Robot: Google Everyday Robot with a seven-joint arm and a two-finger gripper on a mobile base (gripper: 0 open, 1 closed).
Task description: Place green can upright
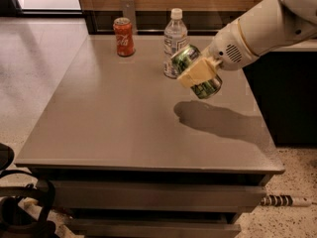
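The green can (190, 64) has silver ends and hangs tilted in the air above the grey table (114, 113), right of the middle. My gripper (199, 71) comes in from the upper right on a white arm and is shut on the green can, with a tan finger (196, 73) across its side. The can is clear of the table top and casts a shadow (208, 117) below it.
A red cola can (124, 36) stands upright at the back of the table. A clear plastic bottle (175, 44) with a white cap stands just behind and left of the held can. The table's right edge borders a dark cabinet (287, 93).
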